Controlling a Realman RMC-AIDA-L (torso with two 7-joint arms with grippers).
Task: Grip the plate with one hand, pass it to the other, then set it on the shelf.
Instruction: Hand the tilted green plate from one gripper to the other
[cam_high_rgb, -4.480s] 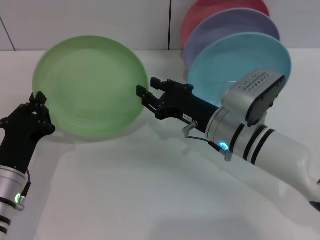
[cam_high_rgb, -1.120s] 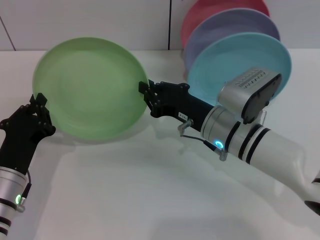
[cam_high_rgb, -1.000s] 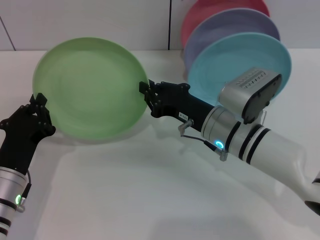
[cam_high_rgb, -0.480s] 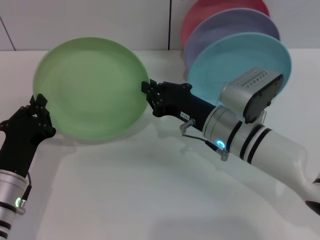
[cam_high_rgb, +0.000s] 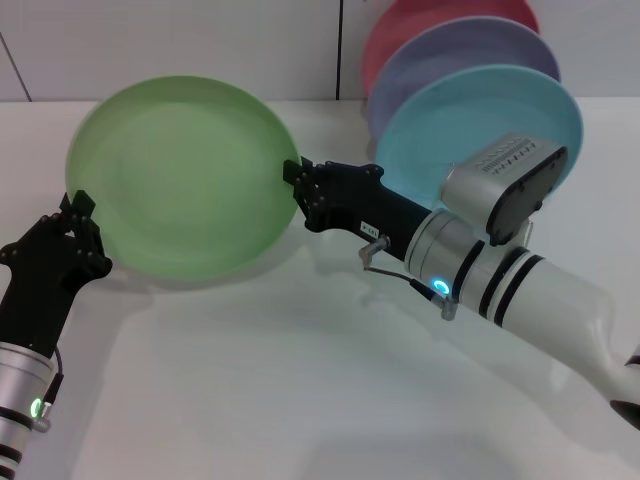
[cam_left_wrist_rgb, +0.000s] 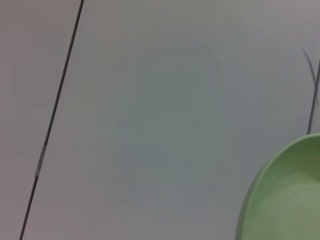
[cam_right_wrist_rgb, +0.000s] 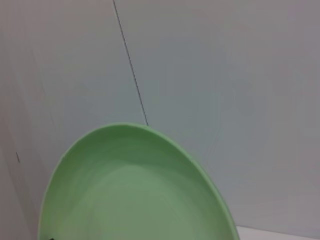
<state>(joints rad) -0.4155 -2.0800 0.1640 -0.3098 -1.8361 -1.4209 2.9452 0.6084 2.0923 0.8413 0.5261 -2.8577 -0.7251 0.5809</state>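
plate (cam_high_rgb: 180, 175) held btwn L gripper (cam_high_rgb: 76, 210) | R gripper (cam_high_rgb: 297, 185) | blue plate (cam_high_rgb: 470, 120) behind R

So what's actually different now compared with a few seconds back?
The right gripper closed at the green plate's right edge, fingers around the rim. The left gripper kept its grip on the plate's left edge, and the plate hardly shifted. The blue plate and the plates behind it stayed put.
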